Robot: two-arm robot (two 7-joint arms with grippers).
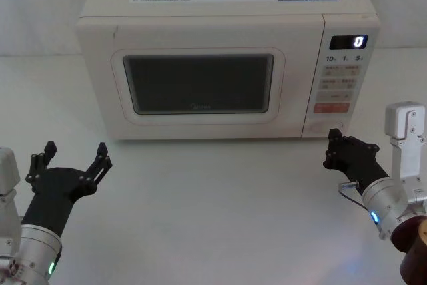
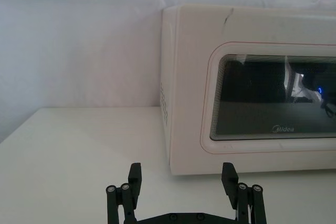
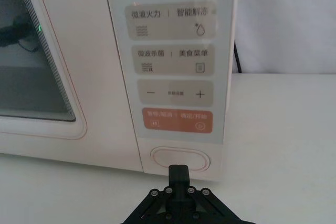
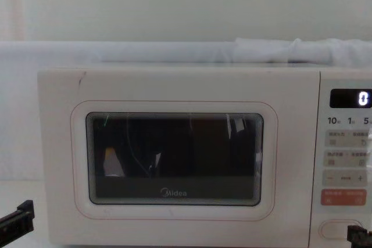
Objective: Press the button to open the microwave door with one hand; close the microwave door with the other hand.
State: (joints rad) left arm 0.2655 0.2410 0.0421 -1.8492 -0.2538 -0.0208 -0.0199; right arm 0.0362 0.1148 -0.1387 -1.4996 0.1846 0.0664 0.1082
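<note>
Opening step: right gripper (image 3: 178, 172), fingers pinched together and empty, sits just before the button (image 3: 179, 158) – a short push forward; left gripper (image 1: 73, 158) waits spread open, door (image 1: 200, 75) shut

White table (image 1: 200, 218) fills lower half of head view. Cream Midea microwave (image 1: 220, 31) sits directly on it, upper centre, door shut, w/ control panel at right; rest of tabletop bare in front.

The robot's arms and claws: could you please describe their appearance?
Both arms are thick white cylinders with a small glowing light, ending in black angular heads. The left claw has two slim black fingers; the right claw is black and blocky, with a thin cable looping beside its wrist.
</note>
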